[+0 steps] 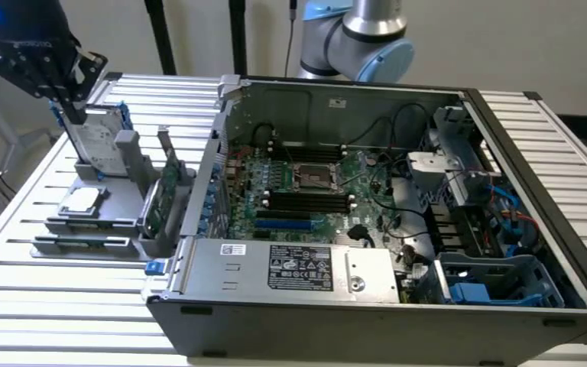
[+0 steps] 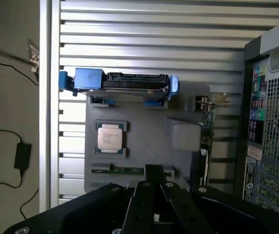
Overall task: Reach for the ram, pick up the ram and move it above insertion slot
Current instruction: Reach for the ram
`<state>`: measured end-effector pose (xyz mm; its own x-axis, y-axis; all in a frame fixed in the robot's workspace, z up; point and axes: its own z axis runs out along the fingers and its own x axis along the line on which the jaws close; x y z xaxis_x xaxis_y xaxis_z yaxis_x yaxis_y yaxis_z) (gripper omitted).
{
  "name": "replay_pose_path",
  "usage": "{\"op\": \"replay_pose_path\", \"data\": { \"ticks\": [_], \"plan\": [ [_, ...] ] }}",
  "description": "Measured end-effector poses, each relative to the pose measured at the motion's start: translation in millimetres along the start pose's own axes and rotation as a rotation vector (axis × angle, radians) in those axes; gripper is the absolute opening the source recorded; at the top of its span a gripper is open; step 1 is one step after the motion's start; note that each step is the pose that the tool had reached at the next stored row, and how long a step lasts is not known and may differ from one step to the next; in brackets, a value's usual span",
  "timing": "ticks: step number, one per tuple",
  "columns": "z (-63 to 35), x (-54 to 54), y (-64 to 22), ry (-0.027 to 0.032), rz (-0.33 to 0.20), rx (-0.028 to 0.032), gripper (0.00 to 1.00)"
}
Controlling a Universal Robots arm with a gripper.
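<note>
The ram (image 1: 82, 242) is a thin green stick lying in the front slot of a grey fixture (image 1: 120, 229), at the exterior view's left. In the wrist view the ram (image 2: 122, 170) lies just beyond my fingertips. My gripper (image 1: 67, 115) hangs high over the fixture, on the near side of the upright hard drive (image 1: 100, 138), near the ram. The gripper (image 2: 154, 169) looks shut, with nothing in it. The black memory slots (image 1: 309, 202) lie on the motherboard inside the open computer case (image 1: 538, 252).
A processor chip (image 1: 79, 200) rests in the fixture between the hard drive and the ram. A taller green expansion card (image 1: 171, 180) stands at the fixture's edge, close to the case wall. Everything sits on a white slatted table (image 1: 59, 306). Cables fill the case's right side.
</note>
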<state>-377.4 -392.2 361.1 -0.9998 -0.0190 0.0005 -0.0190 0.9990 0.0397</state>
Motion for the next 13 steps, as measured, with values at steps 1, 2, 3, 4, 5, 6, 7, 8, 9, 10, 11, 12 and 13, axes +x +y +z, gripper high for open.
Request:
{"op": "replay_pose_path", "data": {
  "ticks": [1, 2, 3, 4, 5, 6, 7, 8, 9, 10, 11, 12, 13],
  "plan": [
    [-0.1, 0.1, -4.4, -0.0001, 0.000, -0.0007, 0.11],
    [-0.3, 0.1, -9.3, -0.0001, 0.000, -0.0011, 0.11],
    [-0.4, 0.2, -13.8, 0.0000, 0.000, -0.0013, 0.11],
    [-0.4, 0.3, -18.2, 0.0000, 0.000, -0.0013, 0.11],
    [-0.4, 0.4, -22.7, 0.0000, 0.000, -0.0013, 0.11],
    [-0.3, 0.5, -27.2, 0.0000, 0.000, -0.0013, 0.11],
    [-0.1, 0.6, -31.8, 0.0000, 0.000, -0.0013, 0.11],
    [0.2, 0.9, -36.2, 0.0001, 0.000, -0.0012, 0.11],
    [0.7, 1.1, -40.8, 0.0000, 0.000, -0.0013, 0.11],
    [1.2, 1.5, -45.4, 0.0000, 0.000, -0.0013, 0.11],
    [1.7, 1.9, -50.2, 0.0001, 0.000, -0.0012, 0.11],
    [2.3, 2.3, -54.0, 0.0000, 0.000, -0.0013, 0.11],
    [2.8, 2.9, -57.3, 0.0001, 0.000, -0.0012, 0.11]
  ]
}}
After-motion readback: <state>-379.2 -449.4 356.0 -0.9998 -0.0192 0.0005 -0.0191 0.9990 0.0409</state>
